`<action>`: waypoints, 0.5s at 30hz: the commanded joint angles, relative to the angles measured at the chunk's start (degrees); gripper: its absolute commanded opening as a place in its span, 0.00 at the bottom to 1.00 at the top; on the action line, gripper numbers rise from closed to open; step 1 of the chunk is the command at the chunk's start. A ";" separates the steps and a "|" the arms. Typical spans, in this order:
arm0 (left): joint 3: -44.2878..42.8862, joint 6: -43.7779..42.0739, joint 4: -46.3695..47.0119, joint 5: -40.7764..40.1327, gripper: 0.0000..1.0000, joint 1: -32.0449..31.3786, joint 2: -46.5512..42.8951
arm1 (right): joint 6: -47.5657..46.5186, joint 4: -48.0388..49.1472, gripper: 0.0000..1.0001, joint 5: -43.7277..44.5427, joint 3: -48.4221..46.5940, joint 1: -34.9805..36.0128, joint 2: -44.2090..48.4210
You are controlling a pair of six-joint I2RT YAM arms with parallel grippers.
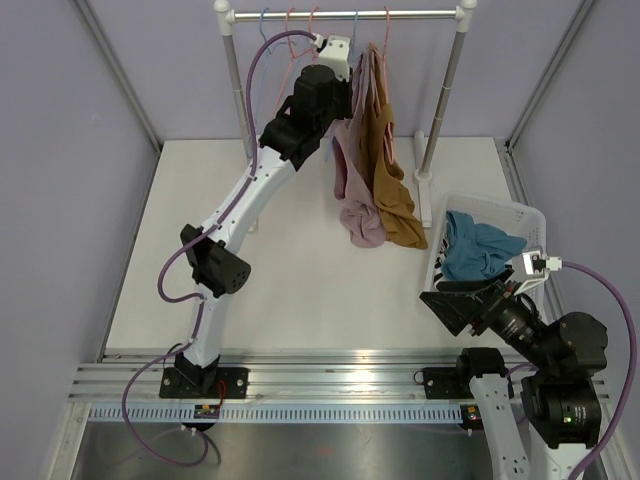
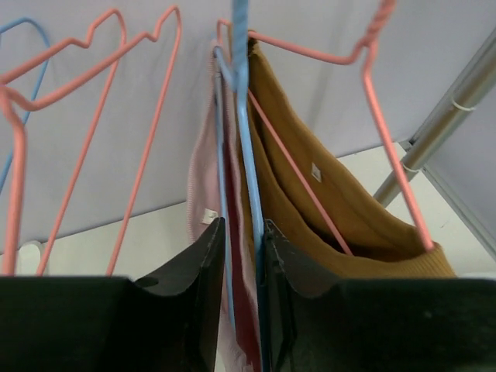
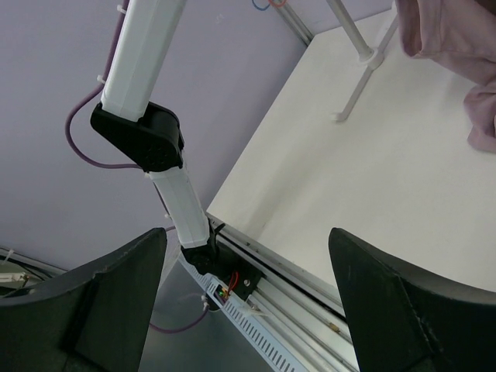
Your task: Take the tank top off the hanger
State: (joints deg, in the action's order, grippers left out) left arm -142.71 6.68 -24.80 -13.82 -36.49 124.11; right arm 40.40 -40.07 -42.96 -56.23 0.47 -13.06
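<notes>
The left tool [image 1: 352,80] was raised to the far rail [image 1: 400,14] of the clothes rack, in among the hangers. Seen from the left wrist, the left tool [image 2: 244,225] was closed down to a narrow slot, and in that slot the wire of a blue hanger [image 2: 240,93] and a fold of the pink tank top [image 2: 203,194] were pinched together. Which of the two took the grip could not be told.

The pink tank top [image 1: 358,215] was hung from the rail near its middle, its lower part draped down and bunched over the far part of the desk [image 1: 300,290]. Touching it on the right, a brown garment [image 1: 395,200] was hung in the same way. In the left wrist view the brown garment [image 2: 310,194] was carried on a pink hanger [image 2: 387,147], just right of the blue one. Two bare pink hangers [image 2: 116,101] were seen to the left of the tool.

The right tool [image 1: 450,300] was held high at the near right, beside a white basket [image 1: 520,208] in which a blue cloth [image 1: 480,250] was lying. From the right wrist, the right tool [image 3: 246,232] was spread wide with nothing between its fingers, and was pointed leftward across the desk [image 3: 372,170].
</notes>
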 commanded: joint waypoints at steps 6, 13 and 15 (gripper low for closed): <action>-4.15 3.16 5.11 2.66 0.00 1.16 0.43 | 1.08 2.02 0.92 -2.22 -0.55 -0.03 0.75; -3.97 4.66 4.50 1.26 0.00 1.07 -2.47 | 0.47 0.88 0.91 -1.78 -0.29 -0.03 1.02; -3.89 4.49 4.06 0.38 0.00 1.25 -4.05 | 0.12 0.35 0.91 -1.51 -0.55 -0.03 0.93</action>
State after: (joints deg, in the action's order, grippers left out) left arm -143.65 10.41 -24.01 -12.10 -35.22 124.60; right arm 40.97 -40.16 -43.20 -55.90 0.47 -12.71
